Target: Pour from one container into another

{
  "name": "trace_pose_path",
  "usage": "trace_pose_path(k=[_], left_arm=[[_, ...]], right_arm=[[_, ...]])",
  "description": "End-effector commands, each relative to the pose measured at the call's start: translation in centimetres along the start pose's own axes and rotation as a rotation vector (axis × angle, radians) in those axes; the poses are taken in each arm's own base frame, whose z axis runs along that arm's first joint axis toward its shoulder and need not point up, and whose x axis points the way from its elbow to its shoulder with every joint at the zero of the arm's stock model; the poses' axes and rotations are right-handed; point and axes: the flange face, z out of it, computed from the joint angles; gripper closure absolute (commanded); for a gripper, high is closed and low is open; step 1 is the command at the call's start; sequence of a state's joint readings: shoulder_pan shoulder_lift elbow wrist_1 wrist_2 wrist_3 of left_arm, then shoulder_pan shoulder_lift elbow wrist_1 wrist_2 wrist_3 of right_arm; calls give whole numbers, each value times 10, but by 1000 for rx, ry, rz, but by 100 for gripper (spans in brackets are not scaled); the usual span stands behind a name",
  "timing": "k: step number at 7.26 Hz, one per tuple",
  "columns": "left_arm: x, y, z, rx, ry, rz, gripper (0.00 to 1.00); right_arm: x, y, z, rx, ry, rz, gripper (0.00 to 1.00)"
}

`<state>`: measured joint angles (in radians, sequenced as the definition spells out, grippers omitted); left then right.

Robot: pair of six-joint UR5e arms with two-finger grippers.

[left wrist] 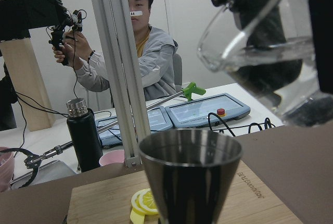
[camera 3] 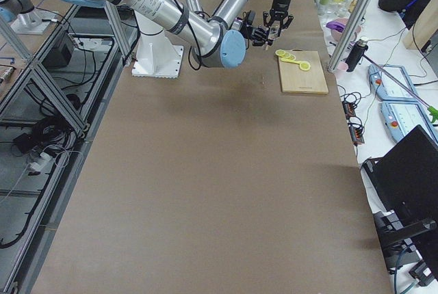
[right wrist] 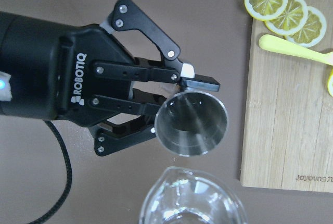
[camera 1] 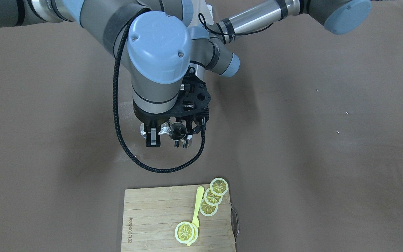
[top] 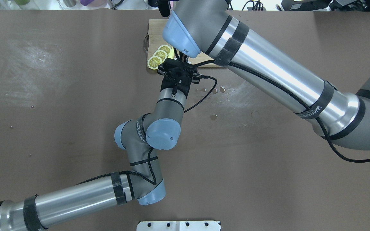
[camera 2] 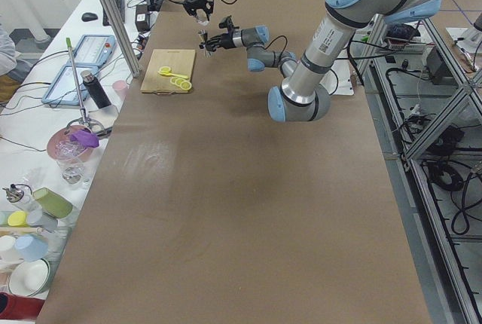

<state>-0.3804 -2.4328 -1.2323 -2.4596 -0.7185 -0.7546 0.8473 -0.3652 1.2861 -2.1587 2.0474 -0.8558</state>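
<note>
Okay, I think I am right at the start of the pour. My left gripper [right wrist: 176, 107] is squeezed tight on the metal cup [right wrist: 191, 123], one finger on each side, and holds it up off the table with its mouth facing up. My right gripper [camera 1: 154, 133] is clamped on the glass jug [left wrist: 260, 41] and hangs over the cup. From the right wrist camera the jug sits at 6 o'clock from the cup and very near it. From the left wrist camera the jug is up at 1 o'clock from the cup, tipped over, with clear water inside. I see no water running out, and the cup looks empty to me.

From the right wrist camera the wooden board [right wrist: 281, 130] lies at 3 o'clock from the cup, with lemon slices [right wrist: 285, 9] and a yellow spoon [right wrist: 291, 49] on it. Some wet spots [top: 214, 117] are on the table.

Next I should slide the jug's lip over the middle of the cup, then tip it slowly. The cup's mouth is small, so a fast tip could spill water. The left side must hold very steady.
</note>
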Motion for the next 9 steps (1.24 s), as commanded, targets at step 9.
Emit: trace_pose_path(k=[9], left_arm=[[-1, 2, 1, 1, -8, 8, 100]], right_arm=[[10, -33, 1, -186, -80, -92, 100]])
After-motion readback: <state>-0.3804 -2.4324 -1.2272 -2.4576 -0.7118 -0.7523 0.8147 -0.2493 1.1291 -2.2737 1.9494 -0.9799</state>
